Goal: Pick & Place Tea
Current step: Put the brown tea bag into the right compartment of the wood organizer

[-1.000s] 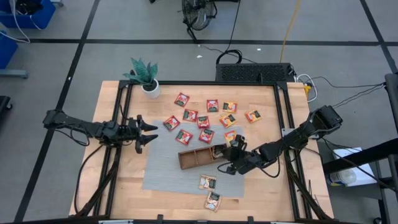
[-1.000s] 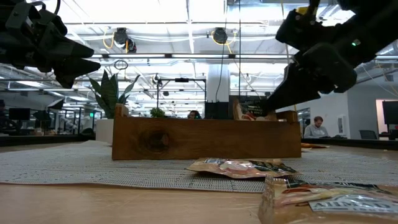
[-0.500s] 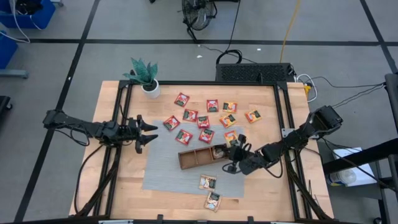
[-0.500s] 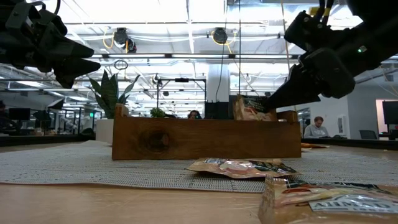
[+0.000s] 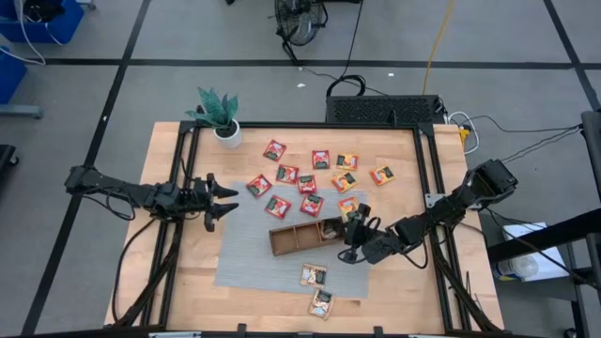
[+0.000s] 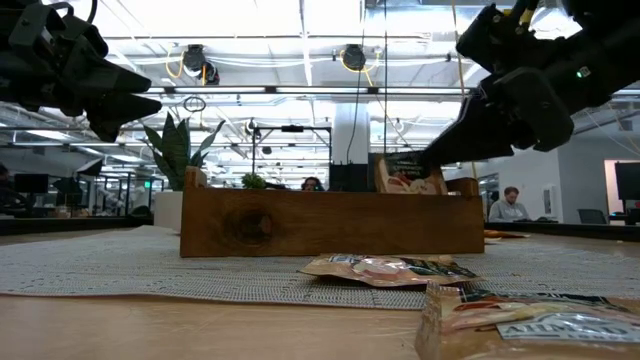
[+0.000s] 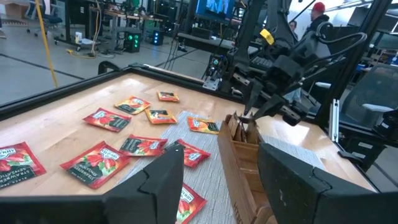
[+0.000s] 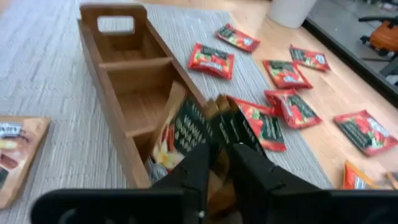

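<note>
The brown wooden tray lies on a grey mat. My right gripper is at the tray's right end compartment, slightly open at a dark green and white tea sachet that stands in it, above the wall in the low view. Several red and orange-yellow sachets lie flat on the table beyond the tray. Two pale ones lie near the table's near edge. My left gripper hovers open left of the mat, touching nothing. My right gripper is at the sachet's upper edge, fingers slanting down from the table's right side. The fingers cover the exact place of contact. The sachet stands tilted, its lower part inside the tray's end compartment.
A potted plant stands at the table's far left corner. The tray's other two compartments hold nothing. One red sachet lies right beside the tray's far wall. Bare wood shows at the table's near left.
My right gripper has risen a little. The sachet has stayed in the tray. My left arm has kept still.
</note>
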